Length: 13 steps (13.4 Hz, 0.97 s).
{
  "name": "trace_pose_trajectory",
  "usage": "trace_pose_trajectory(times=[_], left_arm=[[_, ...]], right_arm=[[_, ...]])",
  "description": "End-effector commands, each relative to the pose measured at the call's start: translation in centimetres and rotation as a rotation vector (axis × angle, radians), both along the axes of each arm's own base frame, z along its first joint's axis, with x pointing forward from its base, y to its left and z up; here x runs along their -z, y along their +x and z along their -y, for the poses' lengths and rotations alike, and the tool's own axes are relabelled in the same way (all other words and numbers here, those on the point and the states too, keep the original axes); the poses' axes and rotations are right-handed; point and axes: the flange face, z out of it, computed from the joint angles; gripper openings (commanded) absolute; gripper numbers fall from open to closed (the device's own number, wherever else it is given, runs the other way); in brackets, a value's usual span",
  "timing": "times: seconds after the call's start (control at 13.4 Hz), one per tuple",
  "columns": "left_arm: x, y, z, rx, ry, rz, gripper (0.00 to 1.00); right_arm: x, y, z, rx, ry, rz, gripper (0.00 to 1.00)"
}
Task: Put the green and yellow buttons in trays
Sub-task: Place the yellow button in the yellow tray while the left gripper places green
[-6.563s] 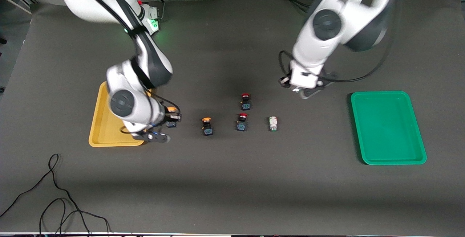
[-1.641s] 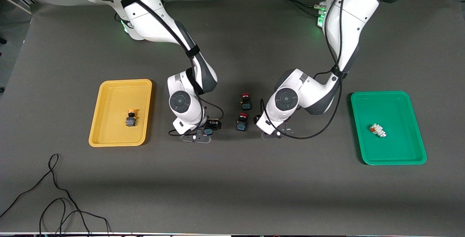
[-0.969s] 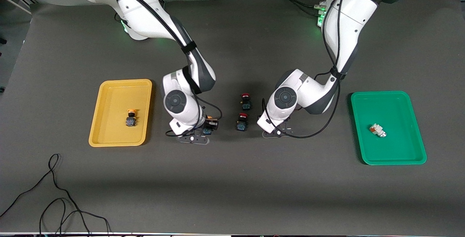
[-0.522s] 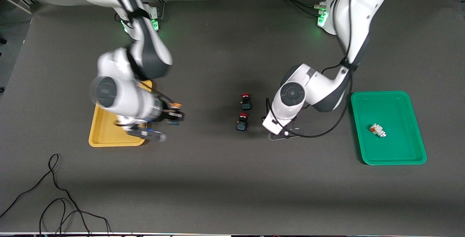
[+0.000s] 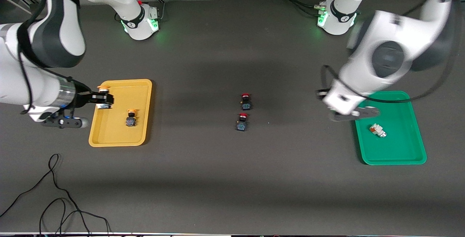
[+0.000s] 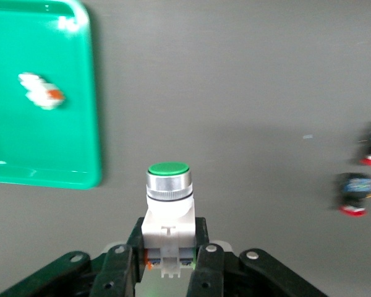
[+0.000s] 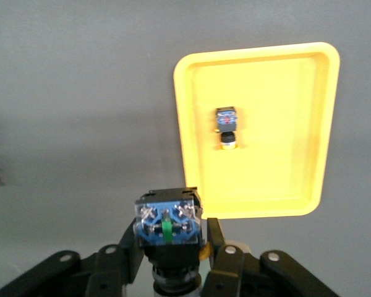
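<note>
Currently the right hand [image 5: 102,100] is up in the air over the edge of the yellow tray [image 5: 109,135] at the right arm's end of the tabletop [image 5: 218,179], and its fingers [image 7: 127,250] are clamped on a yellow-capped button [image 5: 103,95] with a black-blue body; the right wrist view shows the blue underside of this button between the two fingers. One more yellow-capped button [image 5: 130,118] lies already inside the yellow tray, around its middle. The left hand [image 6: 167,269] is in the air just short of the green tray [image 5: 410,157] at the left arm's end of the tabletop, and it is clamped on a green-capped button [image 6: 168,204] with a whitish body, which stands upright between the fingers [image 6: 207,272] in the left wrist view. Inside the green tray lies a whitish button [image 5: 377,130] with an orange mark, tilted, near the middle of the tray. Two red-capped buttons stay on the tabletop between the two trays, well apart from both: the farther red button [image 5: 246,101] and the nearer red button [image 5: 242,121] are just beside each other, one nearer to the front camera than the other. A black cable [image 5: 54,200] lies loose on the tabletop, nearer to the front camera than the yellow tray.
</note>
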Motion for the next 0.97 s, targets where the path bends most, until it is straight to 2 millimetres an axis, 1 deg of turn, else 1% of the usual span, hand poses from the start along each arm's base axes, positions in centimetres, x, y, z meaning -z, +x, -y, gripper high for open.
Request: trace_pose_trajectory(times=[0.0,0.07,0.15,0.22,0.3,0.37,0.45,0.52,0.67,0.82,0.89], left_arm=[[0.4,0.7,-12.0,0.079,-0.064,-0.046,0.1],[1.1,1.0,-16.6,0.074,-0.074,-0.053,0.11],[2.5,1.0,-20.4,0.057,-0.07,-0.062,0.12],[4.6,1.3,-24.0,0.046,-0.062,-0.063,0.12],[6.9,1.7,-27.1,0.054,-0.083,-0.047,0.12],[10.0,2.0,-29.5,0.065,-0.107,-0.035,0.12],[12.6,2.0,-30.9,0.049,-0.117,-0.021,0.12],[15.3,1.9,-31.5,0.045,-0.119,-0.001,0.12],[19.7,0.9,-33.1,0.035,-0.103,0.05,0.12],[22.6,0.6,-33.7,0.028,-0.114,0.061,0.13],[24.0,0.8,-34.0,0.045,-0.098,0.076,0.17]], right_arm=[[1.0,-0.1,3.9,-0.079,-0.001,-0.01,0.0],[2.4,-0.3,5.7,-0.096,0.002,-0.006,0.0],[4.2,-0.6,7.2,-0.117,0.008,0.009,0.0],[6.3,-1.0,8.6,-0.131,0.007,0.027,0.0],[8.6,-1.6,9.7,-0.149,0.004,0.048,0.0],[10.8,-2.3,10.7,-0.16,0.002,0.076,0.0],[12.7,-2.9,11.4,-0.163,-0.003,0.093,0.0],[14.5,-3.4,11.9,-0.16,-0.023,0.109,0.0],[17.4,-4.5,12.6,-0.146,-0.059,0.132,0.0],[19.8,-5.4,12.7,-0.116,-0.067,0.144,0.0],[20.7,-5.6,12.8,-0.116,-0.07,0.151,0.0]])
